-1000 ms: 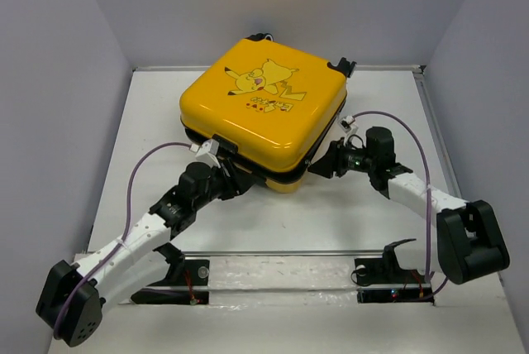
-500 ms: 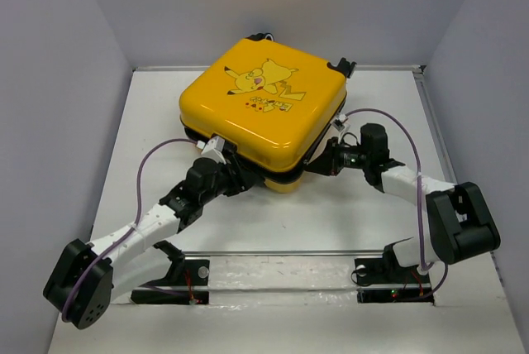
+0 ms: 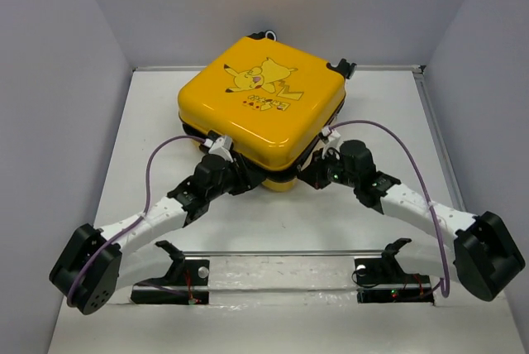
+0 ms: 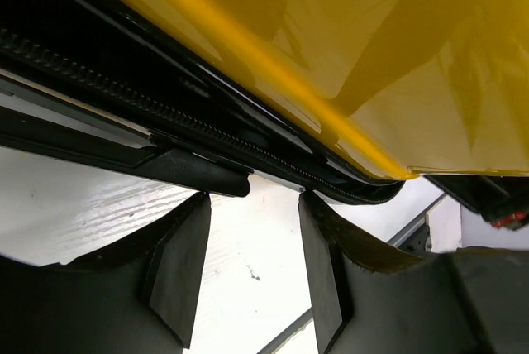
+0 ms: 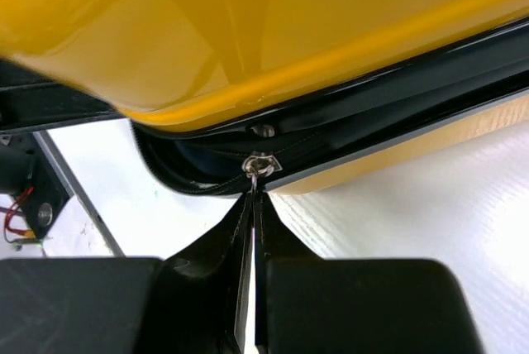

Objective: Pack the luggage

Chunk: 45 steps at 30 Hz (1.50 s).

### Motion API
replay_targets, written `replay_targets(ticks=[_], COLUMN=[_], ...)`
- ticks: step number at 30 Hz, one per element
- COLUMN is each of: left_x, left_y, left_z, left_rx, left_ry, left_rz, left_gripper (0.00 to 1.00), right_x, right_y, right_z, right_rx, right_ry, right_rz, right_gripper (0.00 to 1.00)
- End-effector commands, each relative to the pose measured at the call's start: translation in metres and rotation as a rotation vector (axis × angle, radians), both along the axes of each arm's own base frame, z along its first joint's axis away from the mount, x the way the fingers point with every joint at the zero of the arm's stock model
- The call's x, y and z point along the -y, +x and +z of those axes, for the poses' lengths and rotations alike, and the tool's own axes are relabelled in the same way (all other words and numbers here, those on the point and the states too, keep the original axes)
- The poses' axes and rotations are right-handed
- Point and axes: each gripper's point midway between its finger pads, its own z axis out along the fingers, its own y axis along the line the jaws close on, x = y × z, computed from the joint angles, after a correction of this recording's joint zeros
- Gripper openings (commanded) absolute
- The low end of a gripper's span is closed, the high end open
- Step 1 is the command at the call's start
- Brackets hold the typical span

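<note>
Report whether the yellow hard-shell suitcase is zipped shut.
Lid down but not fully zipped: the yellow hard-shell suitcase shows a dark gap at its near corner, where the right gripper pinches the metal zipper pull.

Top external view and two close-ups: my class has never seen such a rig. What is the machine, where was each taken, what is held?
Two white-and-black robot arms are bolted at the near edge of a white table. The wide picture looks down from above and behind them; each close-up comes from a wrist camera. On the table lies a small yellow hard-shell suitcase, lid down. The left gripper is open and empty beside its black zip seam. The right gripper is pinched shut on the silver zip pull.
</note>
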Motion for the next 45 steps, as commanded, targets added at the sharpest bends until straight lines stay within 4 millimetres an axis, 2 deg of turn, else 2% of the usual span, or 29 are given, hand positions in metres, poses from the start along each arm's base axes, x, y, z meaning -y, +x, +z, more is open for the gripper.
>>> replay_targets(ticks=[1, 3, 6, 7, 9, 10, 11, 12, 13, 15, 16, 17, 18, 20, 21, 23, 25, 26, 27, 29, 30, 32, 34, 37, 38, 40, 41, 43, 45], left_x=[0.02, 0.023, 0.03, 0.034, 0.039, 0.043, 0.049, 0.051, 0.055, 0.058, 0.058, 0.056, 0.055, 0.055, 0.056, 0.055, 0.051, 0.052, 0.054, 0.06, 0.062, 0.066, 0.066, 0.047, 0.041, 0.024, 0.013, -0.01, -0.026], left_y=[0.037, 0.04, 0.045, 0.047, 0.048, 0.05, 0.048, 0.048, 0.049, 0.049, 0.05, 0.05, 0.05, 0.051, 0.052, 0.052, 0.057, 0.057, 0.058, 0.059, 0.059, 0.059, 0.059, 0.056, 0.055, 0.053, 0.047, 0.043, 0.039], left_z=[0.053, 0.056, 0.058, 0.059, 0.058, 0.062, 0.059, 0.06, 0.064, 0.061, 0.062, 0.061, 0.061, 0.063, 0.065, 0.065, 0.067, 0.066, 0.07, 0.069, 0.07, 0.072, 0.072, 0.082, 0.082, 0.08, 0.084, 0.075, 0.086], left_rx=[0.158, 0.163, 0.165, 0.166, 0.163, 0.168, 0.162, 0.164, 0.171, 0.172, 0.175, 0.173, 0.178, 0.176, 0.181, 0.178, 0.19, 0.188, 0.191, 0.179, 0.181, 0.185, 0.183, 0.212, 0.216, 0.239, 0.244, 0.239, 0.264], left_ry=[-0.104, -0.112, -0.118, -0.119, -0.123, -0.128, -0.12, -0.119, -0.123, -0.11, -0.107, -0.093, -0.081, -0.064, -0.061, -0.052, -0.04, -0.039, -0.048, -0.055, -0.058, -0.058, -0.052, -0.012, 0.007, 0.067, 0.094, 0.174, 0.167], left_rz=[0.06, 0.067, 0.072, 0.07, 0.063, 0.06, 0.045, 0.041, 0.034, 0.022, 0.025, 0.03, 0.027, 0.023, 0.021, 0.019, 0.05, 0.051, 0.044, 0.033, 0.03, 0.022, 0.022, 0.063, 0.072, 0.093, 0.102, 0.147, 0.179], left_gripper=[0.54, 0.53, 0.52, 0.52, 0.51, 0.51, 0.51, 0.51, 0.51, 0.5, 0.5, 0.5, 0.5, 0.5, 0.5, 0.5, 0.5, 0.5, 0.5, 0.5, 0.5, 0.5, 0.5, 0.52, 0.54, 0.65, 0.73, 0.78, 0.81], right_x=[-0.001, 0.001, -0.014, -0.025, -0.043, -0.05, -0.064, -0.075, -0.092, -0.117, -0.136, -0.146, -0.156, -0.166, -0.17, -0.17, -0.16, -0.153, -0.148, -0.146, -0.152, -0.169, -0.186, -0.189, -0.184, -0.168, -0.147, -0.123, -0.094], right_y=[-0.035, -0.053, -0.08, -0.096, -0.105, -0.103, -0.114, -0.115, -0.107, -0.111, -0.105, -0.108, -0.119, -0.121, -0.131, -0.141, -0.149, -0.151, -0.151, -0.149, -0.149, -0.148, -0.133, -0.126, -0.126, -0.126, -0.127, -0.126, -0.122], right_z=[-0.009, -0.016, -0.024, -0.026, -0.018, -0.022, -0.018, -0.013, -0.004, 0.009, 0.025, 0.035, 0.044, 0.067, 0.072, 0.079, 0.083, 0.076, 0.08, 0.073, 0.078, 0.071, 0.078, 0.089, 0.087, 0.084, 0.072, 0.06, 0.047], right_rx=[-0.014, -0.045, -0.087, -0.099, -0.09, -0.087, -0.073, -0.063, -0.046, -0.01, 0.023, 0.048, 0.076, 0.122, 0.133, 0.144, 0.13, 0.117, 0.113, 0.109, 0.112, 0.128, 0.19, 0.221, 0.214, 0.186, 0.172, 0.132, 0.104], right_ry=[-0.131, -0.181, -0.224, -0.23, -0.226, -0.253, -0.249, -0.243, -0.236, -0.216, -0.195, -0.185, -0.177, -0.142, -0.13, -0.118, -0.121, -0.129, -0.111, -0.118, -0.109, -0.127, -0.117, -0.116, -0.117, -0.108, -0.129, -0.132, -0.155], right_rz=[-0.042, -0.028, 0.024, 0.062, 0.082, 0.052, 0.08, 0.078, 0.048, 0.044, 0.026, 0.03, 0.05, 0.036, 0.049, 0.061, 0.053, 0.052, 0.041, 0.025, 0.027, 0.053, 0.001, -0.033, -0.037, -0.071, -0.09, -0.154, -0.188], right_gripper=[0.07, 0.07, 0.07, 0.07, 0.07, 0.07, 0.07, 0.07, 0.07, 0.07, 0.07, 0.07, 0.07, 0.07, 0.07, 0.07, 0.07, 0.07, 0.07, 0.07, 0.07, 0.07, 0.07, 0.07, 0.07, 0.07, 0.07, 0.07, 0.07])
